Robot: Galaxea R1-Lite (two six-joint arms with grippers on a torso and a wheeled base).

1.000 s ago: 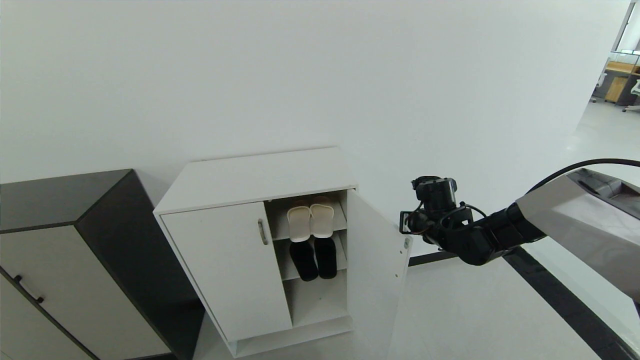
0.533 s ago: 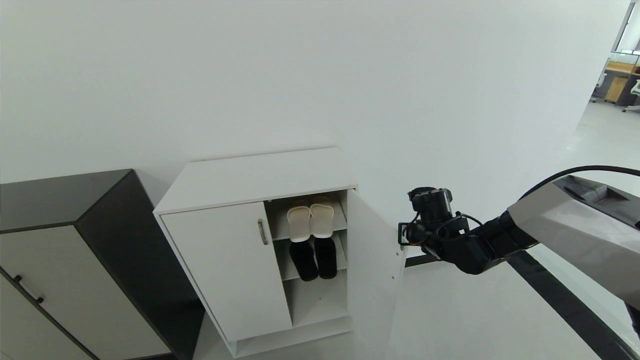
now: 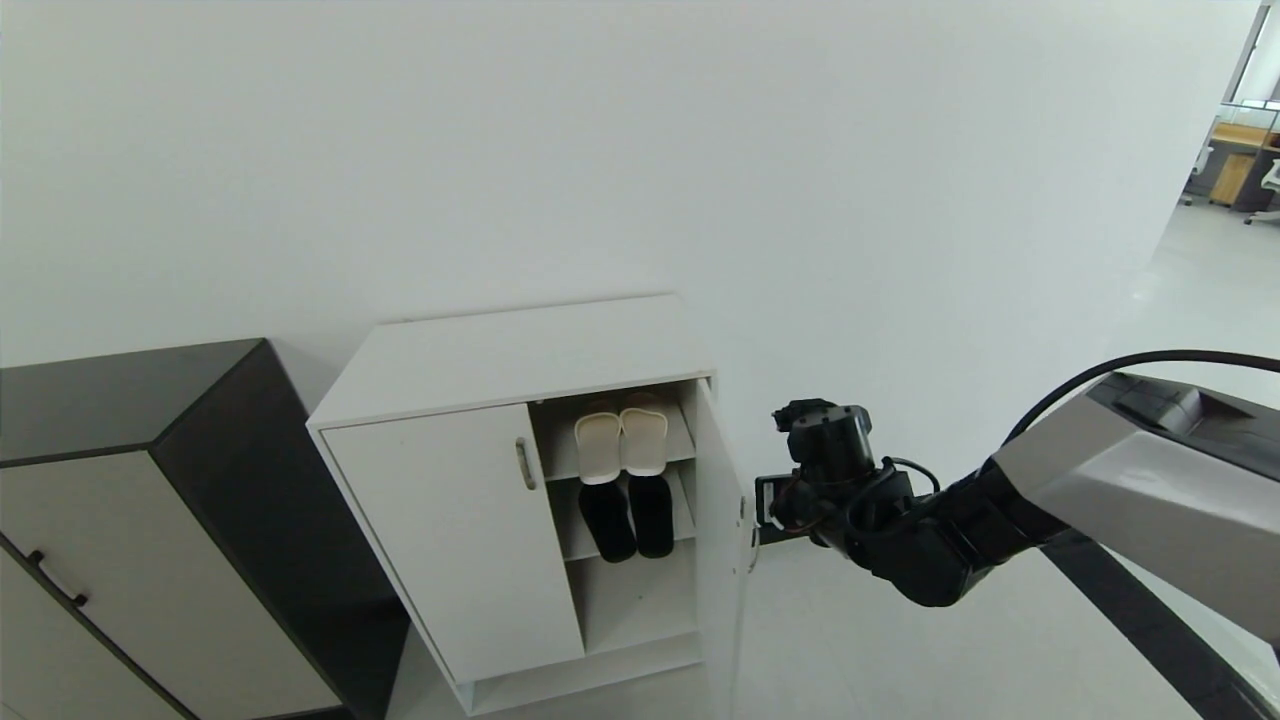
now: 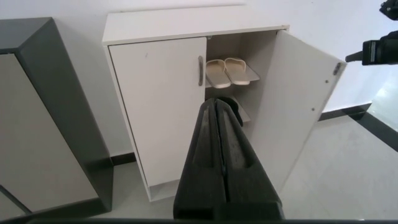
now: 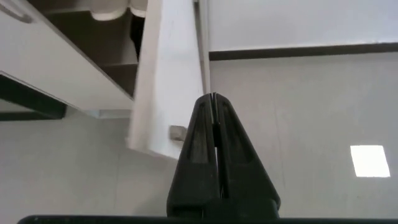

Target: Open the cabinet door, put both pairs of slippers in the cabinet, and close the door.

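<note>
Slippers are lying stowed in the head view, white slippers [image 3: 621, 443] on the cabinet's [image 3: 520, 355] top shelf and black slippers [image 3: 627, 517] just below, while the right gripper [image 3: 765, 505] is sitting by the partly open right door's [image 3: 722, 560] outer edge. In the left wrist view the left gripper [image 4: 219, 107] is hanging empty before the cabinet, fingers together. In the right wrist view the right gripper's jaws are meeting on nothing, so door-closing seems to be the step in hand, calling for a steady push until flush.
</note>
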